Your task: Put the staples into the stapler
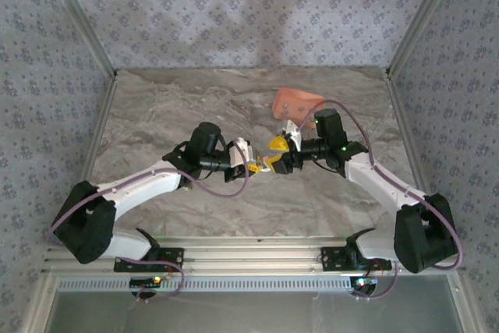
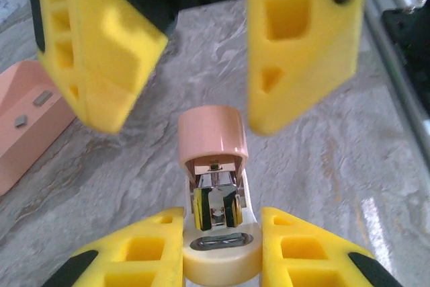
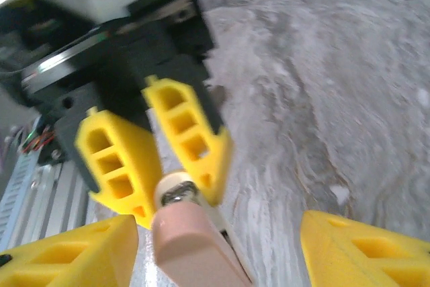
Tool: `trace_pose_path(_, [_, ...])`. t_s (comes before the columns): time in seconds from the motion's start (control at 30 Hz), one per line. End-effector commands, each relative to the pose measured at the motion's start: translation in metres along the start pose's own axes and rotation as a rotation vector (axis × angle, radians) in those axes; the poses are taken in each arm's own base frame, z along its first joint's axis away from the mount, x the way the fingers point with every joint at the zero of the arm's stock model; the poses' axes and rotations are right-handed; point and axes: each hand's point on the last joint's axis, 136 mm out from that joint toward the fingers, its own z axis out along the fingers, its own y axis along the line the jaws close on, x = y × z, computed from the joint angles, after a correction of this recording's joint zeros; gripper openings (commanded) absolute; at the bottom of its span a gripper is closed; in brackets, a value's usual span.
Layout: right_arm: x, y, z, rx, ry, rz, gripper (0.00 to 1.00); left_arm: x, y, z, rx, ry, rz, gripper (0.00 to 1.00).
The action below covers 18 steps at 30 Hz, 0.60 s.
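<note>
The small stapler (image 2: 213, 140) stands tilted above the table, its pink top raised off the white base and the shiny inner rail (image 2: 216, 208) showing. My left gripper (image 2: 220, 225) is shut on the stapler's white base, one yellow finger (image 2: 138, 253) on each side. My right gripper (image 3: 218, 223) is open, and the stapler's pink end (image 3: 191, 247) lies between its spread fingers (image 3: 363, 250) without touching them. In the top view the left gripper (image 1: 256, 166) and the right gripper (image 1: 274, 154) meet at the table's middle. Two tiny grey staples (image 2: 41, 97) lie on the pink tray (image 2: 27, 146).
The salmon-orange tray (image 1: 297, 102) sits on the marble table just behind the right arm (image 1: 366, 169). The aluminium rail (image 1: 249, 259) with both arm bases runs along the near edge. Patterned walls close in the back and both sides.
</note>
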Motion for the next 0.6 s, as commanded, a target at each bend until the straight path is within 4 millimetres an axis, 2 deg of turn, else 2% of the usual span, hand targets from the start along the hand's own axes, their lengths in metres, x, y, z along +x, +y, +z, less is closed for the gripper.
trace_pose_path(0.0, [0.008,-0.017,0.0,0.154,0.028,0.318,0.68,-0.006,0.01,-0.01,-0.061,0.038,0.065,0.08])
trace_pose_path(0.17, [0.012,-0.001,0.017,0.139,0.055,0.427,0.76,0.0,0.011,-0.008,-0.067,0.073,0.074,0.08])
trace_pose_path(0.3, [0.014,-0.005,0.022,0.159,0.062,0.473,0.78,-0.001,0.01,-0.008,-0.065,0.071,0.078,0.08])
trace_pose_path(0.4, [0.022,-0.012,0.024,0.183,0.091,0.503,0.75,-0.003,0.01,-0.008,-0.063,0.068,0.079,0.07])
trace_pose_path(0.57, [0.04,-0.024,0.022,0.228,0.128,0.568,0.64,-0.007,0.009,-0.009,-0.062,0.053,0.083,0.07])
